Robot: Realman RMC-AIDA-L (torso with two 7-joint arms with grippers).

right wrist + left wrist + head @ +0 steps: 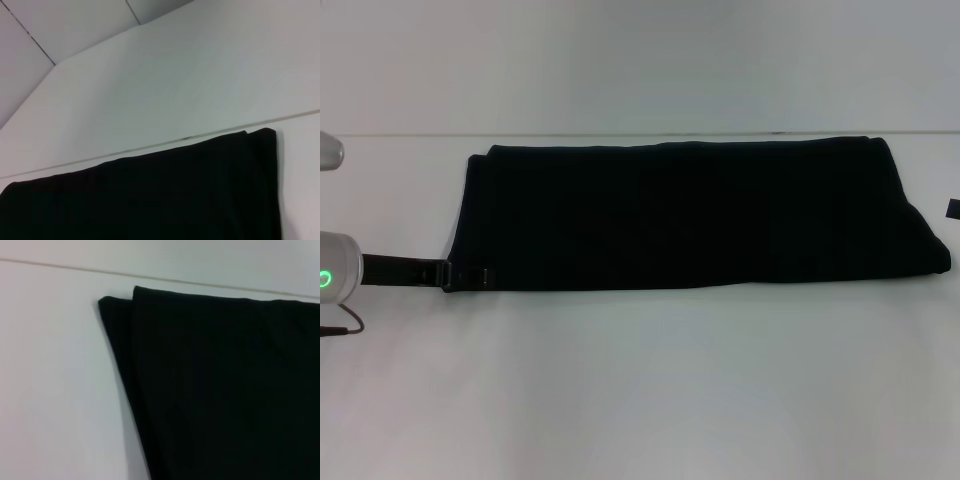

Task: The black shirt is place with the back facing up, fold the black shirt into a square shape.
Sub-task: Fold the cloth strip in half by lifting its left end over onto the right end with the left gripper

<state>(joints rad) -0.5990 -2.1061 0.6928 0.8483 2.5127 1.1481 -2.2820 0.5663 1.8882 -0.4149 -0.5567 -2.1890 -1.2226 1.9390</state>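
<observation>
Head view shows we've got the black shirt (690, 215) folded into a long strip on the table (640, 390), so prob one crosswise fold left; left gripper (468, 275) at its near-left corner, can't tell if it's closed.

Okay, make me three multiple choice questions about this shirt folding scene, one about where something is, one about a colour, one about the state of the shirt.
1. Where is the left gripper?
A. At the shirt's near left corner
B. Above the shirt's middle
C. At the shirt's far right corner

2. What colour is the shirt?
A. White
B. Red
C. Black

3. What shape is the shirt in?
A. Spread flat with sleeves out
B. Folded into a long band
C. Crumpled in a heap

Answers:
1. A, the head view shows the left arm reaching in to that corner.
2. C, it lies dark on the white table.
3. B, it is a wide strip, with layered edges in the left wrist view.
</observation>
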